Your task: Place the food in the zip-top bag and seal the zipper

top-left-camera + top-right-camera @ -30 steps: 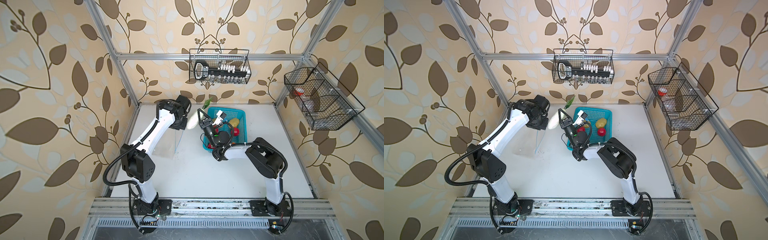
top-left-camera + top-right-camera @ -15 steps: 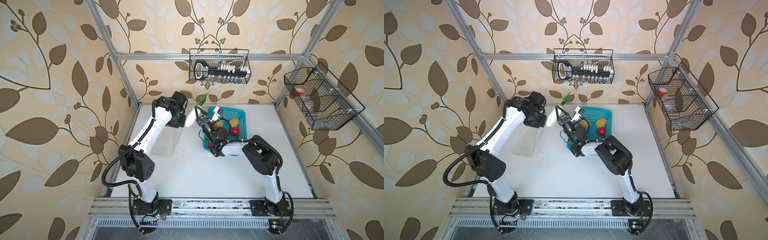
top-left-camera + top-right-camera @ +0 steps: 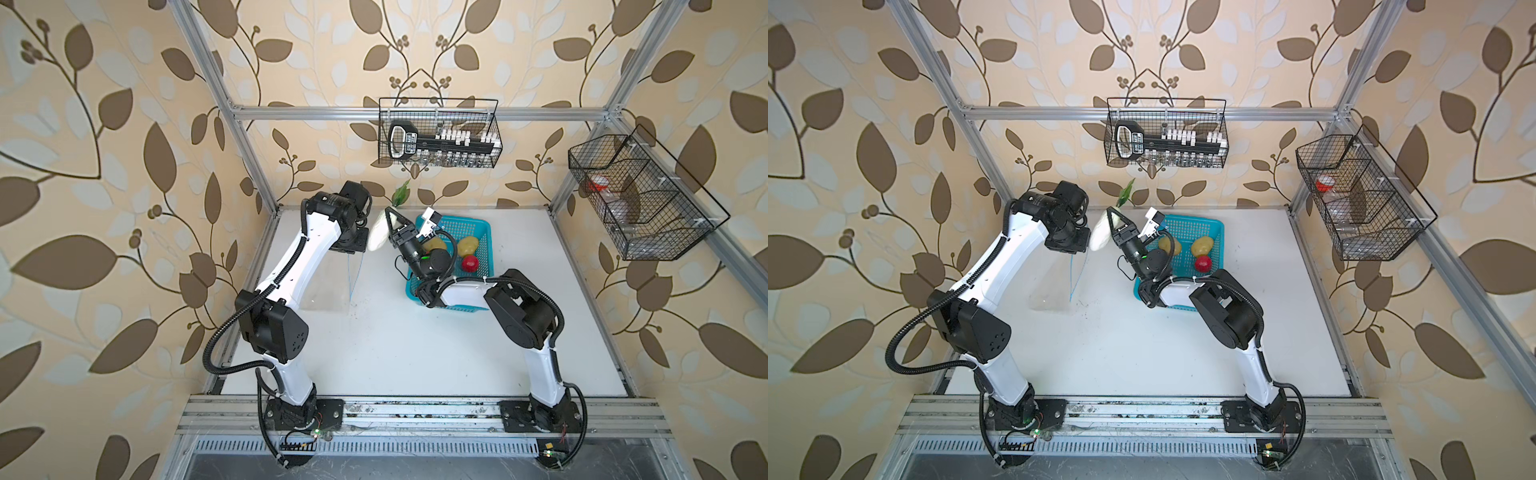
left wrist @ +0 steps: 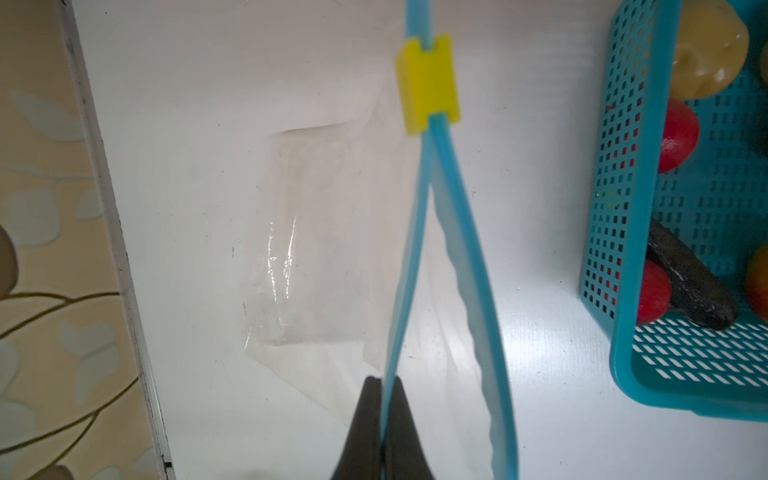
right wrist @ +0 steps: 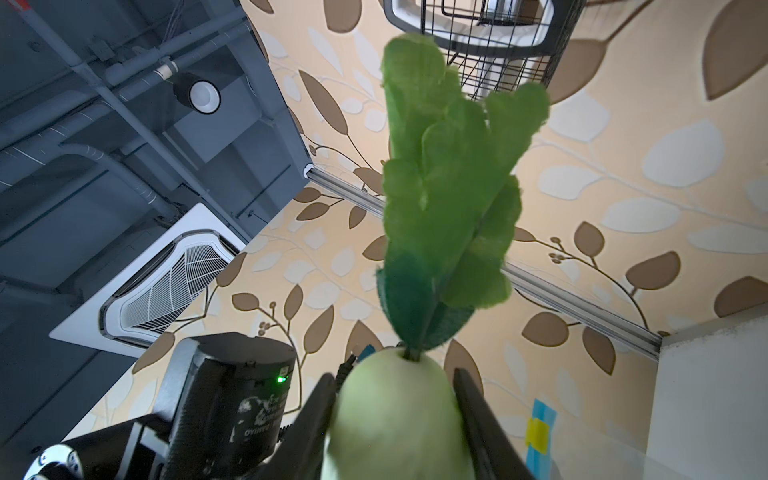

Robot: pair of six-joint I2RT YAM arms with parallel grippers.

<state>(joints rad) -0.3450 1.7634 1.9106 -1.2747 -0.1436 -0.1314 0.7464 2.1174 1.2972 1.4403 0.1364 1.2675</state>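
Observation:
My left gripper is shut on one lip of the zipper, a light-blue strip. It holds up the clear zip-top bag, whose lower part rests on the table. The other lip bows away, so the mouth gapes, and the yellow slider sits at the far end. My right gripper is shut on the white radish, whose green leafy top points up, right beside the left wrist and above the bag. More food lies in the basket: potatoes, a tomato and an eggplant.
The turquoise basket stands at the back of the table, to the right of the bag, under my right forearm. A wire rack hangs on the back wall and another wire rack on the right wall. Frame posts edge the table.
My right gripper has carried the radish a little left and higher, away from the basket and up to the left wrist. The left arm has shifted slightly with the bag.

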